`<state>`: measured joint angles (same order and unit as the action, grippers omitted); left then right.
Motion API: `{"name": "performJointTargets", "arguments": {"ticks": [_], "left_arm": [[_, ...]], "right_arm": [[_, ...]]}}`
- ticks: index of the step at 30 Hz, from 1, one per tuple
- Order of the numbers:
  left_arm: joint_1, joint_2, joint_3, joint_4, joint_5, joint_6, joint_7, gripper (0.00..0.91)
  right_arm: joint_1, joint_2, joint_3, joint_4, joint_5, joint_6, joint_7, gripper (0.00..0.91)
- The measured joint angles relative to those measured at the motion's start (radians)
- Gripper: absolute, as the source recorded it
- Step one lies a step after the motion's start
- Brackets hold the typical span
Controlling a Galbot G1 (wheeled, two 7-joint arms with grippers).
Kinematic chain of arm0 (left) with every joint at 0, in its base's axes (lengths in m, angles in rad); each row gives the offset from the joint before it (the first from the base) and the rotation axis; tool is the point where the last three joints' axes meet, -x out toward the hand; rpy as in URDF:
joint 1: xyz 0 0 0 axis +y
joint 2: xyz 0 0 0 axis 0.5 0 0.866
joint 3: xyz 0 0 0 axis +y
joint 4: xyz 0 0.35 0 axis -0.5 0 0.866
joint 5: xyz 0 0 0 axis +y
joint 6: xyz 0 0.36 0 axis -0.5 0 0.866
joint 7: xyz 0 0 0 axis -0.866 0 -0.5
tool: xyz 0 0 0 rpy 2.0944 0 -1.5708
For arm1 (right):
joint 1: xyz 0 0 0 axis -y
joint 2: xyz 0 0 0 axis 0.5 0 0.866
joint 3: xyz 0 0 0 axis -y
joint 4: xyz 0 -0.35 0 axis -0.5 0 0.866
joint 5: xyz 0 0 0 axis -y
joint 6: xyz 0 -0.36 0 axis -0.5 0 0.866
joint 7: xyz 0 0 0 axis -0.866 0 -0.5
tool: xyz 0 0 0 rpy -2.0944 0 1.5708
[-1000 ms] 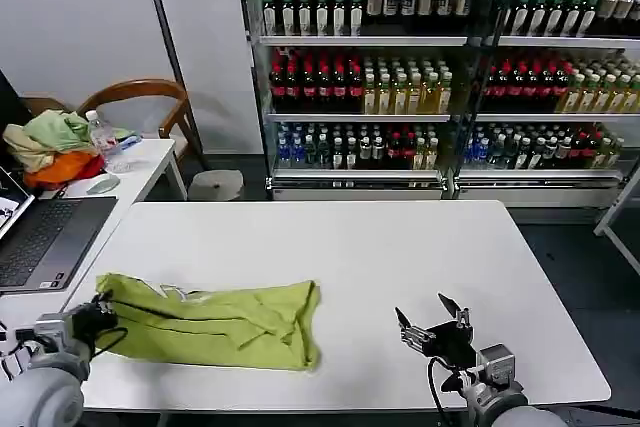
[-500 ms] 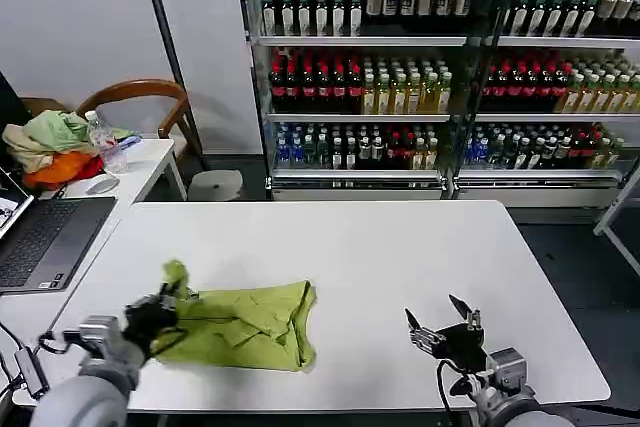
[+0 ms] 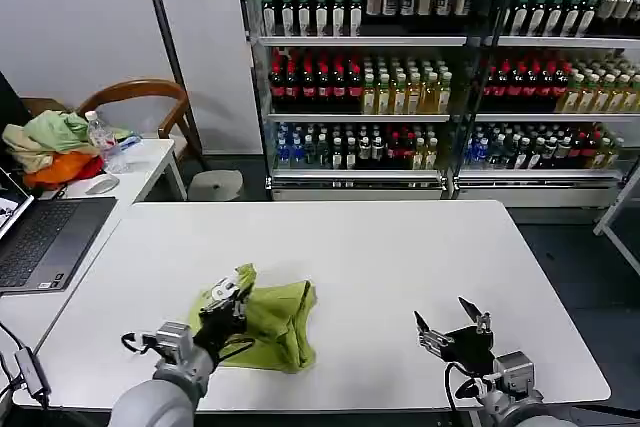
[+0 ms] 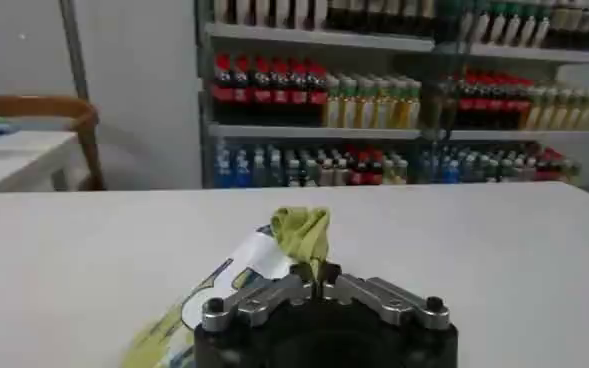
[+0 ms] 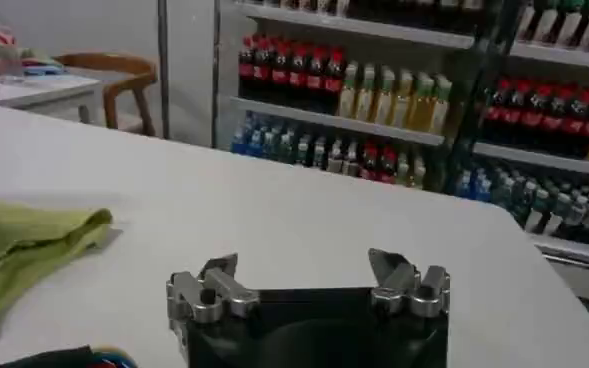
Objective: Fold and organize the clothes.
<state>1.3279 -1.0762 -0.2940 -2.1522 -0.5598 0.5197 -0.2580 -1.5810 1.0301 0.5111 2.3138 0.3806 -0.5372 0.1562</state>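
Observation:
The lime yellow-green T-shirt (image 3: pixel 272 317) lies bunched on the white table (image 3: pixel 380 257), left of centre near the front edge. My left gripper (image 3: pixel 232 294) is shut on the shirt's left end and holds it lifted over the rest of the cloth. In the left wrist view a pinched tuft of the shirt (image 4: pixel 302 232) stands up out of the closed left gripper (image 4: pixel 317 274), with white print beside it. My right gripper (image 3: pixel 452 323) hovers open near the front right of the table, apart from the shirt. The right wrist view shows the right gripper (image 5: pixel 307 268) empty, and the shirt's edge (image 5: pixel 34 240).
A laptop (image 3: pixel 40 237) sits on the side desk at left. Behind it lie a heap of pale green and orange garments (image 3: pixel 55 147), a water bottle (image 3: pixel 103 141) and a mouse (image 3: pixel 101 184). A wooden chair (image 3: pixel 150 97) and drink-filled coolers (image 3: pixel 440 67) stand beyond the table.
My left gripper has carried the shirt's left end rightward over the cloth, so the shirt has gone from a long strip to a short bunch. The right gripper drifted slightly right.

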Motion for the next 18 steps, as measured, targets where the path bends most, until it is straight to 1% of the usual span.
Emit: {"name": "performJointTargets", "arguments": {"ticks": [1, 2, 9, 12, 18], "left_arm": [[-0.005, -0.002, 0.011, 0.005, 0.005, -0.002, 0.001, 0.060], [-0.010, -0.005, 0.023, 0.013, 0.012, -0.004, 0.003, 0.907], [-0.050, -0.031, 0.083, 0.060, 0.044, -0.028, 0.014, 0.907], [-0.056, -0.040, 0.096, 0.073, 0.049, -0.056, 0.029, 0.907], [-0.046, -0.034, 0.096, 0.052, 0.050, -0.110, 0.051, 0.907]], "right_arm": [[0.000, 0.000, 0.001, 0.000, 0.000, 0.000, 0.000, 0.907], [0.000, 0.001, 0.002, 0.000, 0.000, 0.000, 0.000, 0.907], [0.005, 0.008, -0.005, -0.004, -0.002, 0.000, 0.000, 0.907], [0.007, 0.009, -0.010, -0.005, -0.003, 0.000, -0.001, 0.907], [0.016, 0.006, -0.021, -0.013, -0.004, 0.001, -0.002, 0.907]]}}
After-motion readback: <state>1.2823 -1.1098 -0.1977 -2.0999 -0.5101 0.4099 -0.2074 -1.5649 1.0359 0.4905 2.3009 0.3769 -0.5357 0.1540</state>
